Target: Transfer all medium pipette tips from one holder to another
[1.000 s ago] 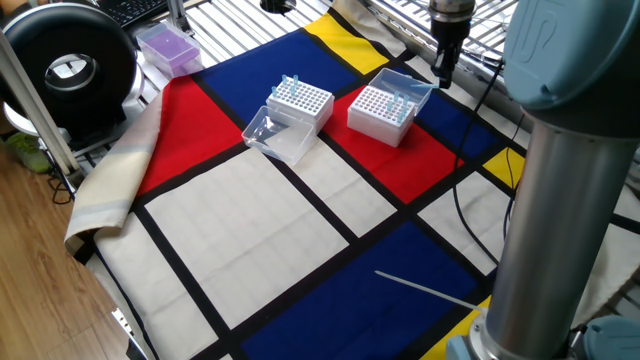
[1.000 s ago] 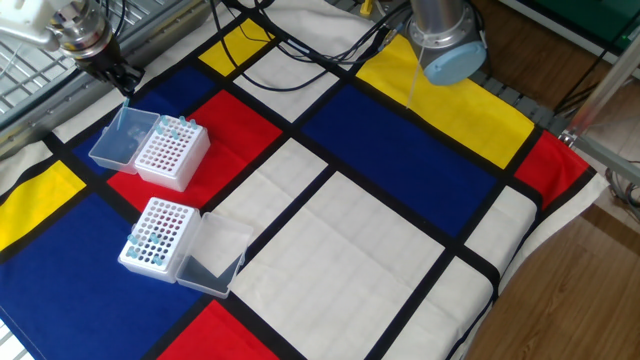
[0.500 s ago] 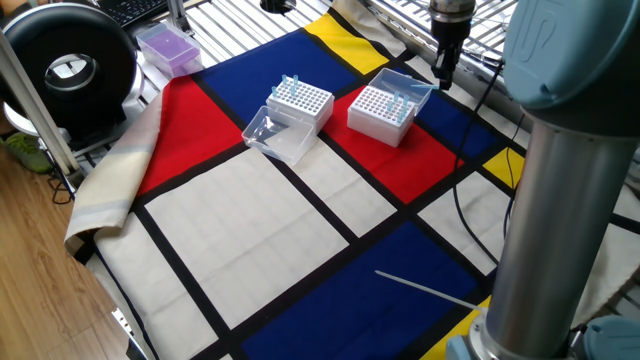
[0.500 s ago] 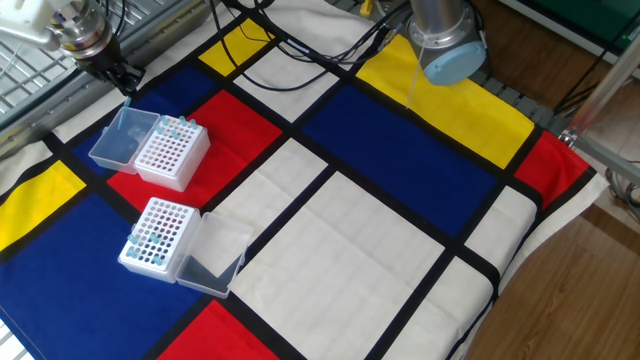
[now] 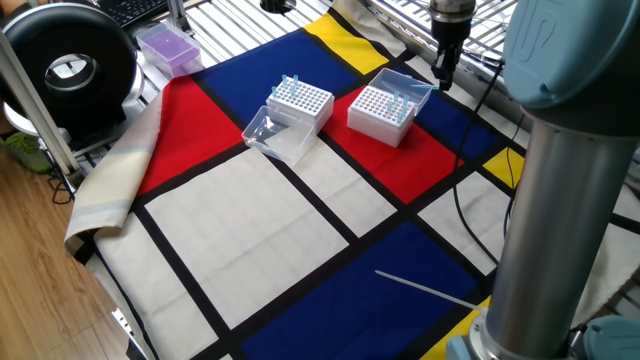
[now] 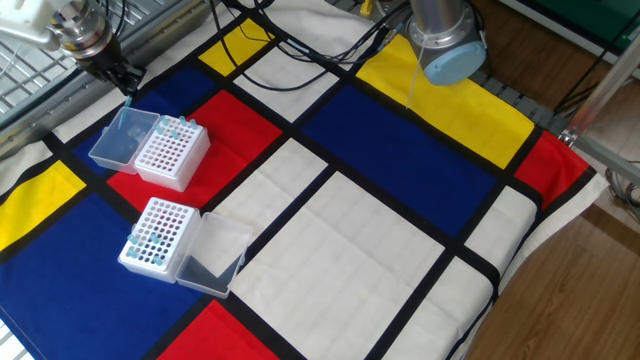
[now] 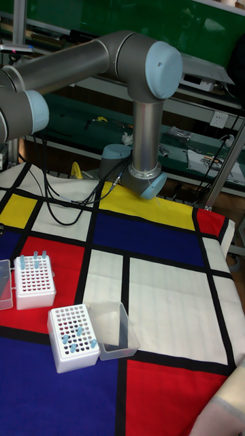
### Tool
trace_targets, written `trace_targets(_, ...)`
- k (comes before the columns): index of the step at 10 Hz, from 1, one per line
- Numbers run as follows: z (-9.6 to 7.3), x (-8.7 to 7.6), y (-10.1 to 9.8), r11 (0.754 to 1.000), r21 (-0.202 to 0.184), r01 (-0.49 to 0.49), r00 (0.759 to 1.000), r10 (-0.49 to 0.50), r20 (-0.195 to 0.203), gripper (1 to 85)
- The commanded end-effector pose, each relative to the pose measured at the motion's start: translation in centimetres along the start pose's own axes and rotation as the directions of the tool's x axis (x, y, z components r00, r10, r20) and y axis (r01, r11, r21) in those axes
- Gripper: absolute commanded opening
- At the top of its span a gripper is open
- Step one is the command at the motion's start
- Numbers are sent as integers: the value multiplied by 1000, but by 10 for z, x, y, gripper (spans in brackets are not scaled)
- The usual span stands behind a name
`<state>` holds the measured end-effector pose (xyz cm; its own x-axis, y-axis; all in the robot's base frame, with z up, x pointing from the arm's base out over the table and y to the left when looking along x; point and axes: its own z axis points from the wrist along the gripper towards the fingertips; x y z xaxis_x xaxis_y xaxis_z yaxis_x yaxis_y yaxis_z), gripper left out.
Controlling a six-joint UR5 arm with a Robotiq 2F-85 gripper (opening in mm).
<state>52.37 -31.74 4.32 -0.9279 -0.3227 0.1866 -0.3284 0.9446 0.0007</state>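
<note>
While the pincer (image 5: pixel 442 78) hangs over the blue patch at the far edge of the checked cloth (image 6: pixel 350 230) that covers the bench, its narrow dark fingers (image 6: pixel 124 80) point down at the clear lid (image 6: pixel 118 137) just below it. From these views I cannot tell whether the fingers are spread or pressed together, nor whether anything is held between them; in the other fixed view a pale sliver shows at their end, too small to name.

Nearest the pincer, just past that open lid, stands a white perforated box (image 5: pixel 382 112) on a red patch. A few pale-blue tips (image 7: pixel 33 259) stand in the row of the box closest to the pincer; the rest of its holes look empty.

Farther from the pincer, on the next red and blue patches, sits a second white box (image 5: pixel 300 103) with its own clear lid (image 5: pixel 274 135) folded out on the side away from the pincer. Several more blue tips (image 6: pixel 148 248) are scattered across its holes.

Well away from the pincer, beyond the cloth's corner, a purple box (image 5: pixel 167 47) rests beside a round black device (image 5: pixel 68 70). A thin white rod (image 5: pixel 428 288) sticks out above the cloth from the foot of the arm's grey column (image 5: pixel 560 190).
</note>
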Motion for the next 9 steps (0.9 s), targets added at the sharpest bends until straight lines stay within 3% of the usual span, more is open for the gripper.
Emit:
trace_targets(1,0,-1,-1,1000,1,3,1000,-3,5,170)
trace_targets(9,1,-1,-4,1000,9,27,1000,-27,0,237)
